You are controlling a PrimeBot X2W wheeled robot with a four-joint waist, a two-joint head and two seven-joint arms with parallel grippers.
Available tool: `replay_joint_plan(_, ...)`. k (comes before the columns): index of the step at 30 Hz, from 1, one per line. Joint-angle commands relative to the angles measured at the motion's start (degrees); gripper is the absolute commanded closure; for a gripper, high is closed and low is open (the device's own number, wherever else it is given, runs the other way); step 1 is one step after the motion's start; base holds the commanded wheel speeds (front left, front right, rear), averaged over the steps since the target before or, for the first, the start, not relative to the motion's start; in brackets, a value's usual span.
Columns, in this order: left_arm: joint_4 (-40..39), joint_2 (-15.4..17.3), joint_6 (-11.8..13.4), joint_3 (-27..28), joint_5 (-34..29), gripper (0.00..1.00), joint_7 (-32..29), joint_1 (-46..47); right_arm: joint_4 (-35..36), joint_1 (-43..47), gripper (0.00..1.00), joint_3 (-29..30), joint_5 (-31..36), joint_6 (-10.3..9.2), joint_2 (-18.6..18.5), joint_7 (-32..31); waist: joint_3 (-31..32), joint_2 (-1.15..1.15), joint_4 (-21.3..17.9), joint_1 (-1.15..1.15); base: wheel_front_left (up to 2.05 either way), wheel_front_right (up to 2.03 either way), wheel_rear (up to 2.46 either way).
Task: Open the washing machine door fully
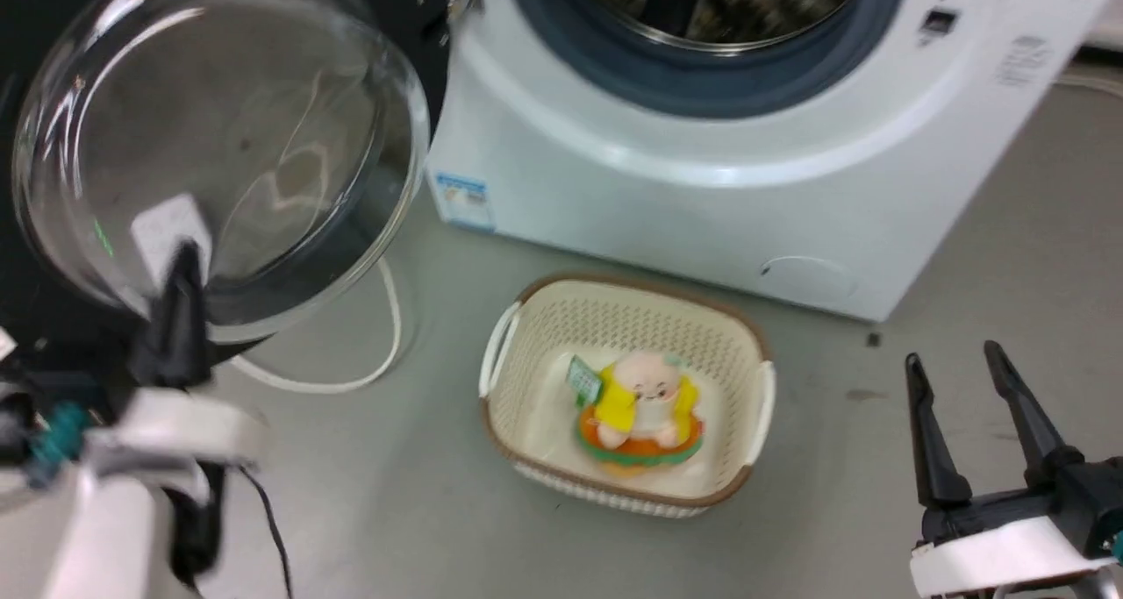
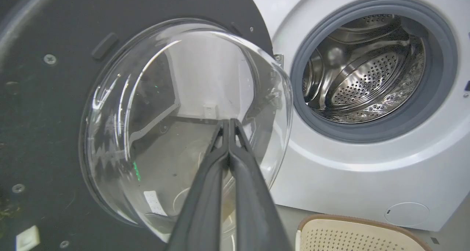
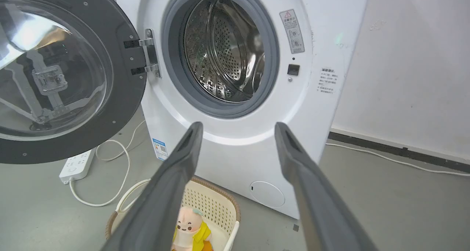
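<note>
Left of the drum (image 3: 220,49), washing machine door (image 3: 55,71) wide open, bowl outward.

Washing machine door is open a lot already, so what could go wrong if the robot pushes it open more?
1. The shut left end effector points at the bulging glass of the washing machine door. Its tips could skid off that smooth curve.
2. A white cable and a power strip lie on the floor below the door. The robot might snag them if it rolls closer.
</note>
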State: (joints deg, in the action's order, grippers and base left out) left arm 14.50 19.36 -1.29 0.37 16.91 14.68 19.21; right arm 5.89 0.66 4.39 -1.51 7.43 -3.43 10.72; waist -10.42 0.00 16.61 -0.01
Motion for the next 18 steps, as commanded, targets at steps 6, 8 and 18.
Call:
replay_joint_plan(6,-9.17,-3.43,1.62,-3.31,-3.69,1.00,0.30,-11.31,-0.37,1.35,0.00,0.01,-0.03,0.06,0.51,1.62,7.44,0.00,-7.03,0.01,0.00,0.00,0.00)
replay_joint_plan(8,-10.49,-4.28,2.14,-4.47,-4.40,1.00,0.30,-13.86,-0.79,2.21,0.00,-0.05,-0.87,0.06,0.53,1.73,8.68,0.00,-8.38,0.01,0.00,0.00,0.00)
replay_joint_plan(18,-12.38,-7.63,5.61,-8.39,-7.22,0.00,0.30,-22.09,-3.41,6.93,0.00,-0.09,-4.11,0.06,0.55,1.46,12.17,0.00,-13.25,0.01,0.00,0.00,0.00)
